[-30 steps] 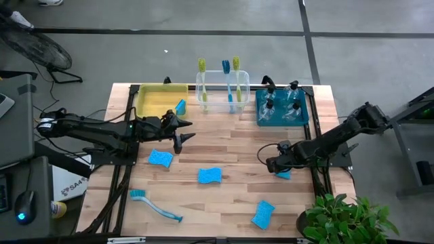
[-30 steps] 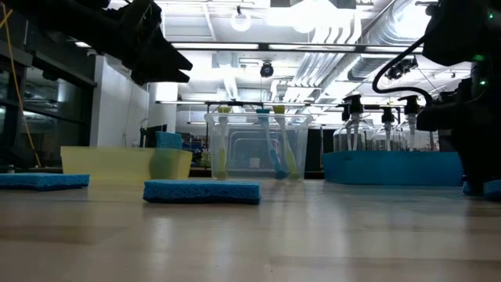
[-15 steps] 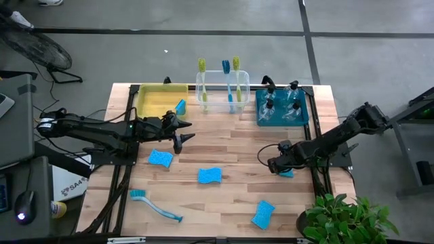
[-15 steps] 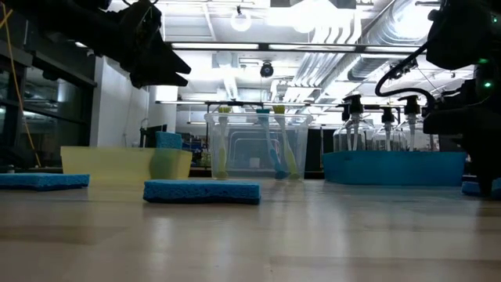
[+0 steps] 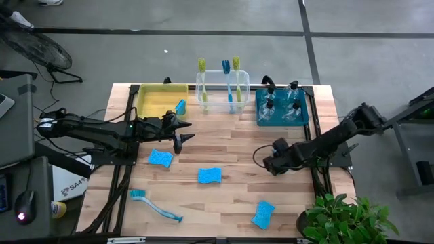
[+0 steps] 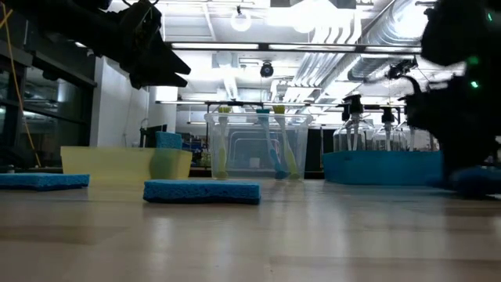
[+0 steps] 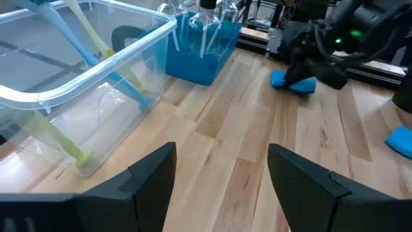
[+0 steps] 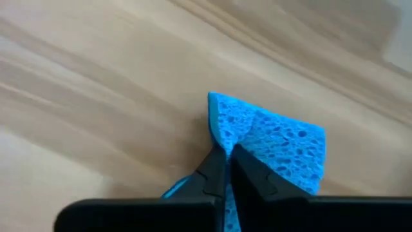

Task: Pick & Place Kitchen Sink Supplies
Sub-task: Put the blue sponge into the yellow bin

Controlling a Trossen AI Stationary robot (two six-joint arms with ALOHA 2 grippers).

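The left gripper [image 5: 182,133] has not moved, its fingers spread above the counter [image 5: 230,146] near the yellow bin [image 5: 160,100]. The right gripper [image 5: 269,165] has shifted left since a second ago and pinched shut on a blue sponge [image 8: 270,138], crumpling its corner at the counter's right side; the sponge's long axis cannot be judged.

Two matte-black jointed arms with looping black cables, small green indicator lights, angular dark fingers [image 7: 154,177].
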